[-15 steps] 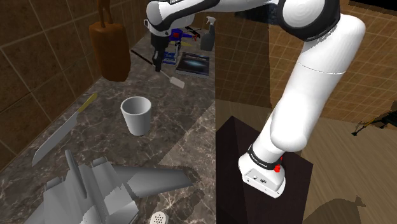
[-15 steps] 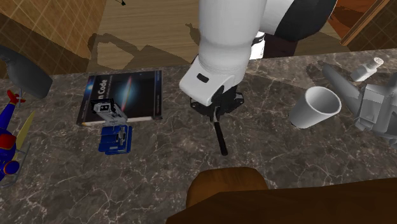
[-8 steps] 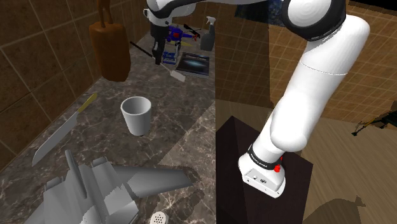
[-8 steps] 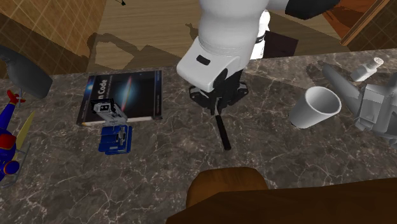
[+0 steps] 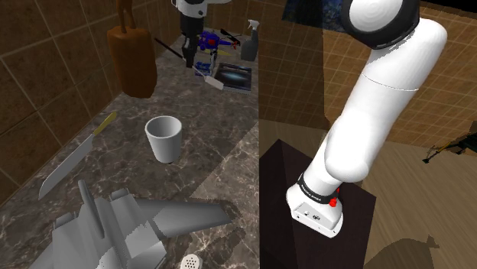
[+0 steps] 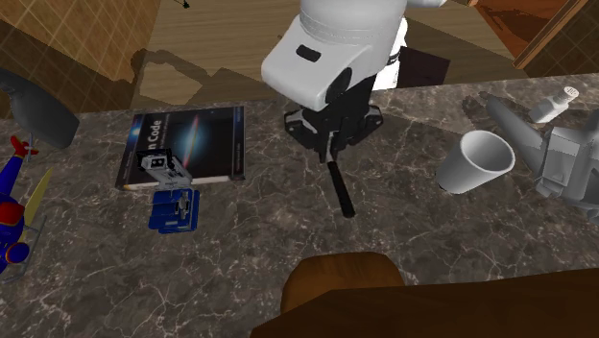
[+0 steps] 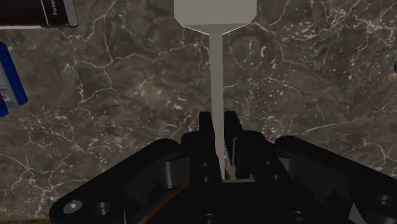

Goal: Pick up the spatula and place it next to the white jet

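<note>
My fingers (image 7: 207, 130) are pinched on the thin shaft of the spatula (image 7: 215, 76), one on each side, with no gap showing. The spatula runs straight out ahead of me. Its flat pale blade is at the far end, over the marble surface (image 7: 305, 83), and in the second exterior view its dark handle (image 6: 338, 192) pokes out the other way, toward that view's bottom edge. It looks to be hanging clear of the surface rather than resting on it.

What matters now is where the jet (image 5: 130, 225) lies from me. In the shoulder view I am at the far end of the surface, up by the book (image 5: 233, 76), and the jet sits at the lower left, well apart from me, with the cup (image 5: 164, 137) between us. In the second exterior view the same order runs rightward: me, the cup, then the jet. So I judge the carry goes along the surface, past the cup, with the spatula's length kept from sweeping into it.
</note>
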